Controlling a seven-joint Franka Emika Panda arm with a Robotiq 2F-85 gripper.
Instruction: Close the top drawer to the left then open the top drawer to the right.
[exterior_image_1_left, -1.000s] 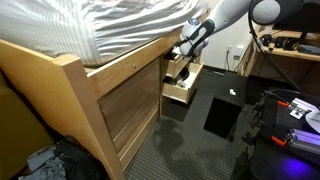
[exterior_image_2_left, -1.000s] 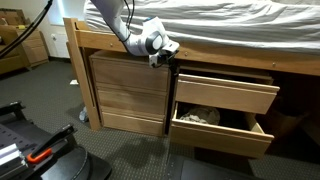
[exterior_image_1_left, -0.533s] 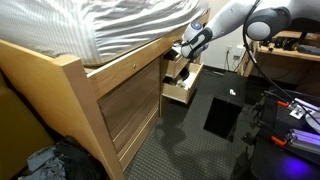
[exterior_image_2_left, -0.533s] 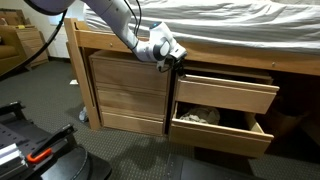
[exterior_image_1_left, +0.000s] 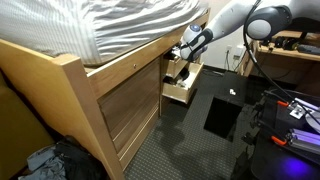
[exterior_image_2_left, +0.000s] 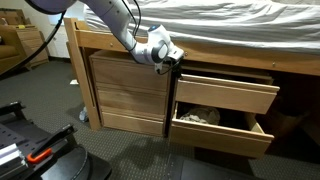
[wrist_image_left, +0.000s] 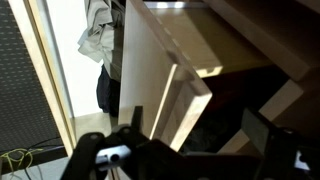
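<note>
The gripper, jaws apart beside the open wide top drawer, should push its front squarely to avoid jamming.

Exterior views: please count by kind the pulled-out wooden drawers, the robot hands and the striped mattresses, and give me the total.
Pulled-out pale-wood drawers: 2, the upper drawer and the lower drawer
Black-and-silver robot hand: 1
White-and-grey striped mattress: 1
Total: 4
</note>
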